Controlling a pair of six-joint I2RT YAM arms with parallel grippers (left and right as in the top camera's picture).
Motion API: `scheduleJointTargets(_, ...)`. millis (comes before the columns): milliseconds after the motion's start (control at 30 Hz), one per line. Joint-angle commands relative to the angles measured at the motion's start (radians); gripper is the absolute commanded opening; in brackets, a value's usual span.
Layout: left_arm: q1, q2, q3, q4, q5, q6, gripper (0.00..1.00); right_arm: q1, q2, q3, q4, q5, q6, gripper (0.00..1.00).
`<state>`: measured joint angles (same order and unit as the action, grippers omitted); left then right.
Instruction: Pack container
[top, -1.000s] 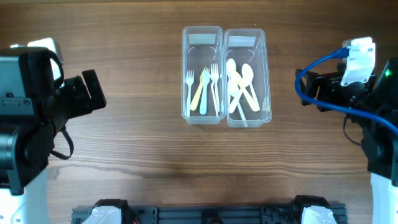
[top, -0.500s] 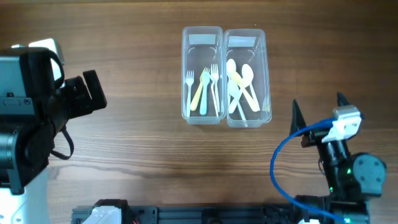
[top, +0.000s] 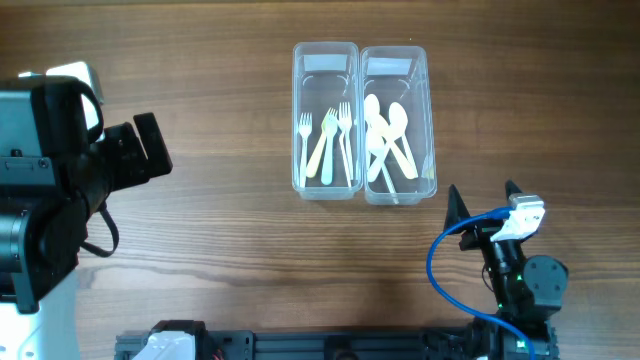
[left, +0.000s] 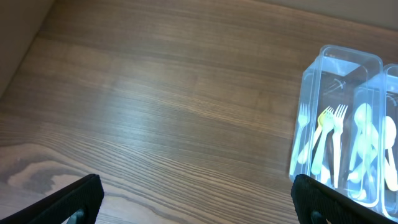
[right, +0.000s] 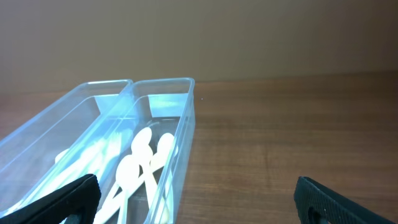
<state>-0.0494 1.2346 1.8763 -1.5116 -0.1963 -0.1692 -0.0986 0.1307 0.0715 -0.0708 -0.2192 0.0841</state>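
Observation:
Two clear plastic containers stand side by side at the table's middle back. The left container (top: 325, 120) holds several forks (top: 328, 147). The right container (top: 396, 124) holds several white spoons (top: 388, 140). Both show in the left wrist view (left: 329, 127) and in the right wrist view (right: 140, 146). My left gripper (top: 150, 145) is open and empty at the far left. My right gripper (top: 485, 200) is open and empty, low at the front right, just right of the spoon container's front corner.
Bare wooden table (top: 230, 230) lies around the containers. A blue cable (top: 440, 265) loops by the right arm. A dark rail (top: 330, 345) runs along the front edge.
My right arm has swung from the far right down to the front right, nearer the spoon container. The left arm and the containers have not moved.

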Motion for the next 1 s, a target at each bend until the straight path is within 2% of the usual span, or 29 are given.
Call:
scheduleJointTargets(0, 0.008, -0.009, -0.001, 0.002, 0.005, 0.005, 1.00, 0.006, -0.014, -0.040, 0.029, 0.017, 0.031, 1.00)
scheduleJointTargets(100, 0.008, -0.009, -0.001, 0.003, 0.005, 0.005, 1.00, 0.006, -0.027, -0.065, 0.089, 0.017, 0.030, 1.00)
scheduleJointTargets(800, 0.008, -0.008, -0.001, 0.003, 0.005, 0.005, 1.00, 0.006, -0.030, -0.066, 0.089, 0.017, 0.030, 1.00)
scheduleJointTargets(867, 0.008, -0.043, -0.004, 0.003, -0.022, 0.006, 1.00, 0.006, -0.030, -0.066, 0.089, 0.017, 0.031, 1.00)
scheduleJointTargets(967, 0.008, -0.148, -0.089, 0.003, 0.013, 0.005, 1.00, 0.006, -0.030, -0.066, 0.089, 0.017, 0.031, 1.00)
